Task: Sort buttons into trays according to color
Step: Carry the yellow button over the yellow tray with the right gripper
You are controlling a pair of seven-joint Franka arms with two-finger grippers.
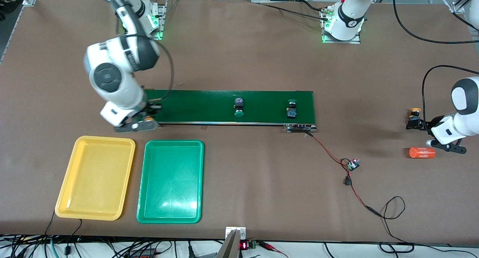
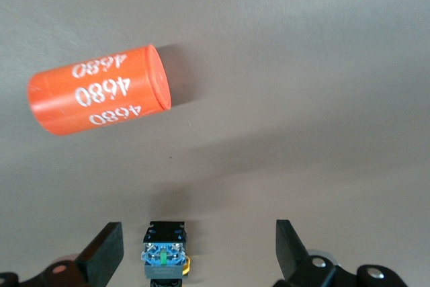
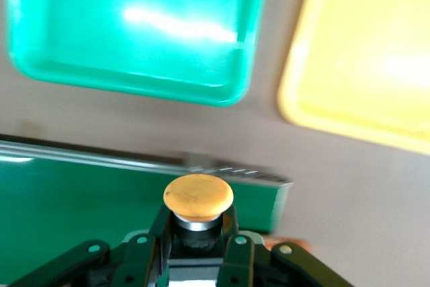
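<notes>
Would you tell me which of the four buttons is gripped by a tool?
The yellow-capped button in the right tool at the conveyor's end; the others sit free.

right gripper clamped, left gripper agape

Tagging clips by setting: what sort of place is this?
Probably a robotics lab bench: several arms bolted to a brown table, a small green conveyor belt, and loose wiring to a bare circuit board.

Glossy white arm casings with dark grey joint caps, black cables, black-fingered left claw.
</notes>
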